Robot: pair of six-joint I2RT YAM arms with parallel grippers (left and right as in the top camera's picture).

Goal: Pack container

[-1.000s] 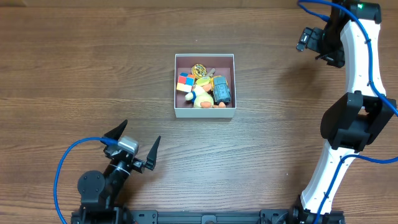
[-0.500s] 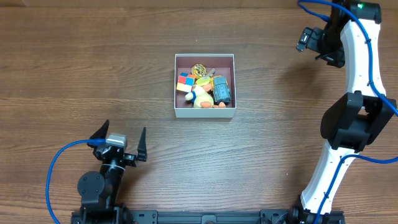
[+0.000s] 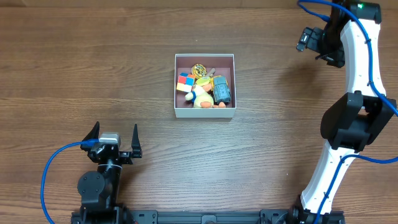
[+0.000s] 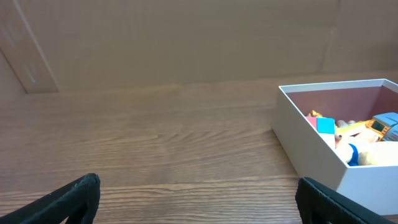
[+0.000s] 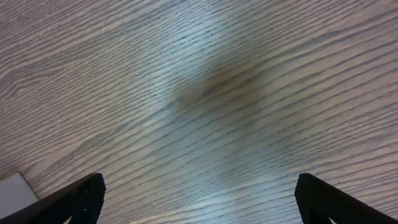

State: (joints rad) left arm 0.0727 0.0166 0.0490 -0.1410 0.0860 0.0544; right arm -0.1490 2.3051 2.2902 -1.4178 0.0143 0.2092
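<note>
white container (image 3: 204,113) mid-table, filled with small toys (image 3: 221,92), left gripper (image 3: 115,129) spread wide near the front edge, well apart from it, right gripper (image 5: 199,196) likewise wide, far right over the table (image 3: 93,62)

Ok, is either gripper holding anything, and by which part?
Nothing is held: left gripper and right gripper are both open and empty, away from the container.

The overhead camera hangs above and looks straight down on the whole bench (image 3: 93,74), box (image 3: 204,113) mid-frame. The left wrist camera sits low by the arms' side, looking level across the wood and sharing that box close by. The right wrist camera points down at bare wood.
</note>
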